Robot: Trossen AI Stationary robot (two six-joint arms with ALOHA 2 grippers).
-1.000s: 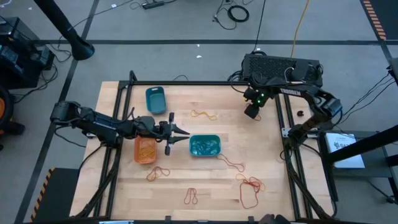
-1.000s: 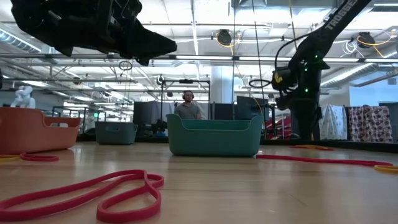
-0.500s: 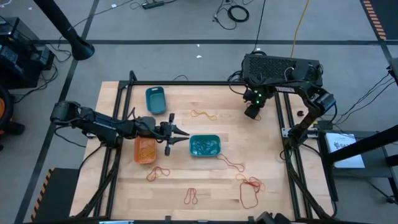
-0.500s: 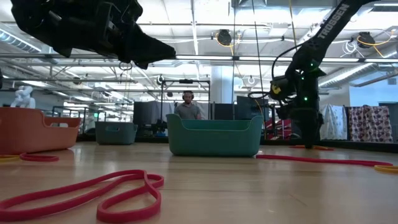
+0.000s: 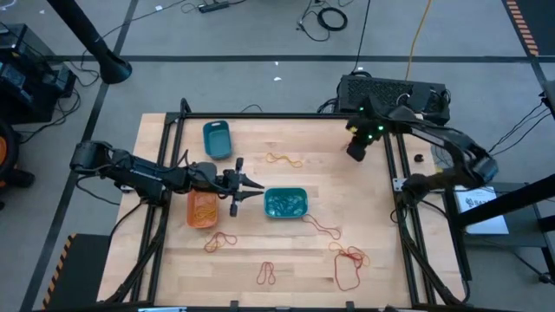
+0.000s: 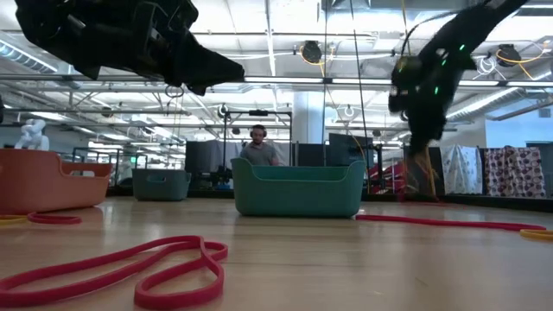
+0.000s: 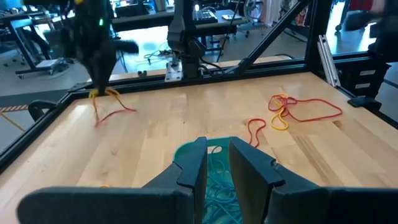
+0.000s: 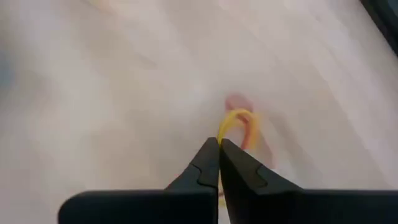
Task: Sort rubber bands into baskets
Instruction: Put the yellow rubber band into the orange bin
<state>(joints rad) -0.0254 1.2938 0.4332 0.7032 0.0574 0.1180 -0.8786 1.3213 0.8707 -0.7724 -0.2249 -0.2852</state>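
At the far right of the surface [image 5: 286, 260], the right pincer [image 8: 219, 144], clamped on a yellow band [image 8: 236, 124], should lift slowly so it does not slip.

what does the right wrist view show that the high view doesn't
Only the right wrist view: the right gripper shut on a thin orange-yellow rubber band, lifted above the wood.

Only the high view: the small orange plastic basket, the teal-green basket, the darker blue basket, loose red bands, and the left gripper beside the teal-green basket.

Both: the light wooden table.
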